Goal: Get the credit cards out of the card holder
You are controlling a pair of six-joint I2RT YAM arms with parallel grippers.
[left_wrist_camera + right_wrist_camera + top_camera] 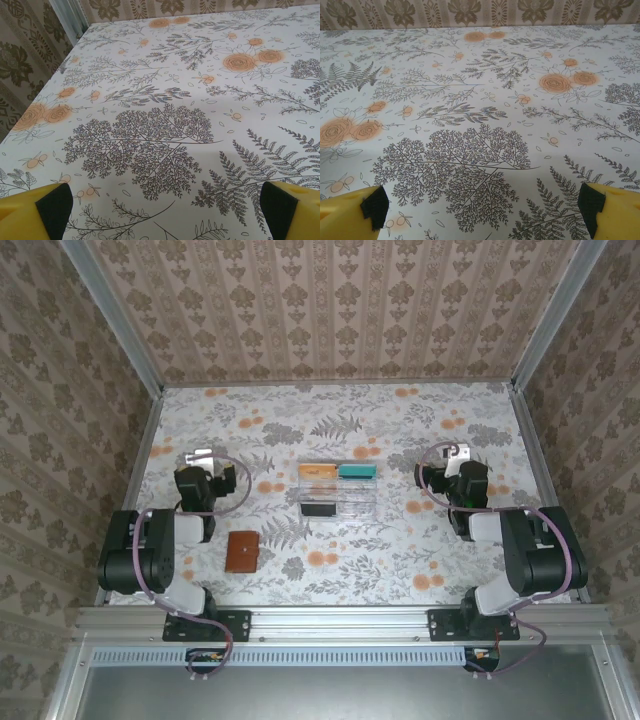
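Floral-print tabletop (pixel 400 420) — orange blooms, grey ferns — enclosed by damask-patterned walls (pixel 340 310) and aluminium posts (pixel 110 315).

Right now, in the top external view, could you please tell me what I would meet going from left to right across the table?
left gripper → card holder → orange card → teal card → right gripper. The black card shares the orange card's span, so I leave it out.

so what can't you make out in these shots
- card holder, top view: only its brown outer face shows; pockets hidden by it, so any card left inside can't be told.
- orange card, teal card, black card in the clear tray, top view: too small to read markings.
- left tool, right tool, wrist views: fingers cut off by the bottom edge.
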